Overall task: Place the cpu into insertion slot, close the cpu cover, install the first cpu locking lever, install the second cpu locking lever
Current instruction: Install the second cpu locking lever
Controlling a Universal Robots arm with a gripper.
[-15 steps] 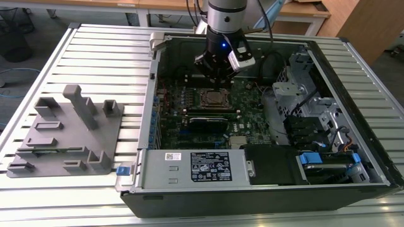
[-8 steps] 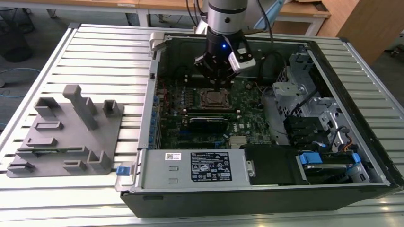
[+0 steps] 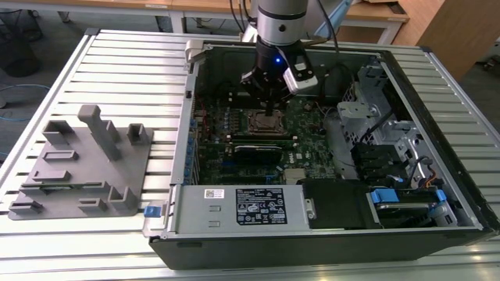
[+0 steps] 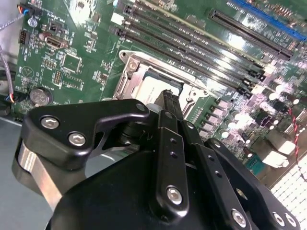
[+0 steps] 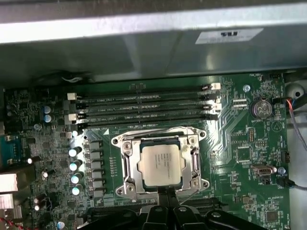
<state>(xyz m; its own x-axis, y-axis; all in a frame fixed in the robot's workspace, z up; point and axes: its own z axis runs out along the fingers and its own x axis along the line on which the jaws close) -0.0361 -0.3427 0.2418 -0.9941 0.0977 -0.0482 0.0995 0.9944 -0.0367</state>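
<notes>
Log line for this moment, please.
silver-tan square cpu: seated in black-framed socket | silvery metal cover frame: down around it | black gripper: at socket edge

We see an open black computer case (image 3: pixel 328 246) lying on the slatted metal counter (image 3: pixel 117 64). Beside the case, toward the exterior view's left, rests a grey plastic fixture block (image 3: pixel 82 170). Inside it sits a silver power supply box (image 3: pixel 234 206).

Silver-grey arm (image 3: pixel 279 20) with a blue light; black gripper (image 4: pixel 169 98), silver screws in its links.
</notes>
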